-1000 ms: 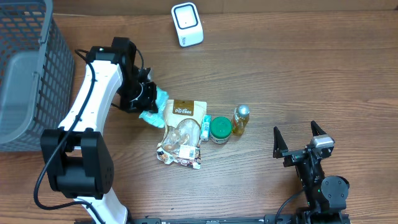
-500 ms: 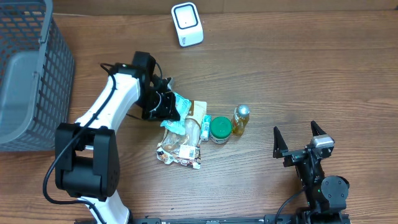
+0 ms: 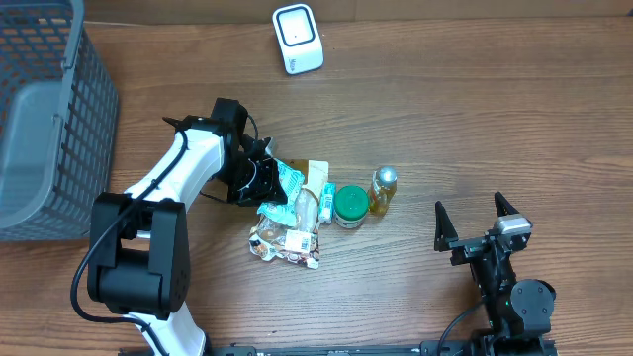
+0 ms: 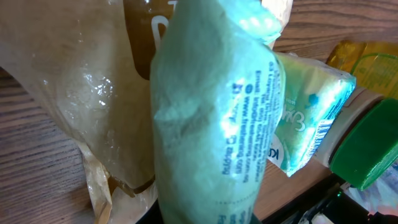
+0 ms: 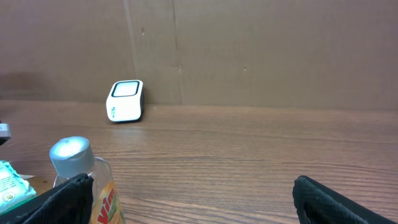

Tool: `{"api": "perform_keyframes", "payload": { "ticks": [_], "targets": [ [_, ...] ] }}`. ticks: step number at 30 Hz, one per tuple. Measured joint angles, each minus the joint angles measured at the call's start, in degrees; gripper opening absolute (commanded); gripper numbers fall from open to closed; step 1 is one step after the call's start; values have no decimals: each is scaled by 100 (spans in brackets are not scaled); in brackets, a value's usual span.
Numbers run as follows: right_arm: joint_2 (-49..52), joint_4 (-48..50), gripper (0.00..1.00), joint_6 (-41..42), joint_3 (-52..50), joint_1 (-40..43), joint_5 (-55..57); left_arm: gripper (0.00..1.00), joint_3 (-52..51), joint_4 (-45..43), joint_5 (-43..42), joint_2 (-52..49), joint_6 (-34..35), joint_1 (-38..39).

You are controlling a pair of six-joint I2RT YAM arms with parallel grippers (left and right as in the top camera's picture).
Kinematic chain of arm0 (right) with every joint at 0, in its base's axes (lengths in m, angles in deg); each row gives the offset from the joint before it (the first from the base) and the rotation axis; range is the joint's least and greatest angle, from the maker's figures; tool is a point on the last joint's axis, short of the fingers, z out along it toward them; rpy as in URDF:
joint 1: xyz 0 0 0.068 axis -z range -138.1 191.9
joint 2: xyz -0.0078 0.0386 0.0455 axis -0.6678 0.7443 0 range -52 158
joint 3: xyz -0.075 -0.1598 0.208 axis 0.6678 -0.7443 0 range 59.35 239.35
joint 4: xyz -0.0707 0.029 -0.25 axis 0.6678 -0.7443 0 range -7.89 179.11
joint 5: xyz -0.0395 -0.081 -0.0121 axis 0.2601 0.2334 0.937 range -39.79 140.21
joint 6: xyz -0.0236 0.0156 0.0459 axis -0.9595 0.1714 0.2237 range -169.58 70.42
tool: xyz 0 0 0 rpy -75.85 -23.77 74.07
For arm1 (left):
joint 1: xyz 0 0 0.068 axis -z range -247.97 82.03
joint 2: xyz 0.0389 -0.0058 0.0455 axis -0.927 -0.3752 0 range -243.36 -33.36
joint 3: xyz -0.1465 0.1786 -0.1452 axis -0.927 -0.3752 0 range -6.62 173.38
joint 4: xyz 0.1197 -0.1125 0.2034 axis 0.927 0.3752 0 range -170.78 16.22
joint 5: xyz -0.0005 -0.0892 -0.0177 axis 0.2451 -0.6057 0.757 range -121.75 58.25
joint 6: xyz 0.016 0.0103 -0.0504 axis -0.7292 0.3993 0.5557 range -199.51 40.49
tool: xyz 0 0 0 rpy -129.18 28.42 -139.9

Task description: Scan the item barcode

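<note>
Here, on wooden table (image 3: pixel 475 119), left gripper (image 3: pixel 265 178) pinches teal packet (image 3: pixel 289 181); right gripper (image 3: pixel 469 205) gapes wide.

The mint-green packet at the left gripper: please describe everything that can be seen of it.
The mint-green packet is a soft pack in crinkled, glossy plastic film, with small blue print running along one side. It is dented and looks partly squashed. It sticks out from the left gripper and lies over the upper part of the brown pouch. A second, similar packet lies just beside it. The jaws grip it.
</note>
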Motion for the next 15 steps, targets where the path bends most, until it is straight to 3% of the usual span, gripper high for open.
{"api": "perform_keyframes", "payload": {
  "ticks": [7, 15],
  "targets": [
    [0, -2, 100, -2, 0, 0, -2, 33, 0, 31, 7, 0, 2, 0],
    [0, 2, 100, -2, 0, -2, -2, 35, 0, 267, 160, 0, -28, 0]
  ]
}}
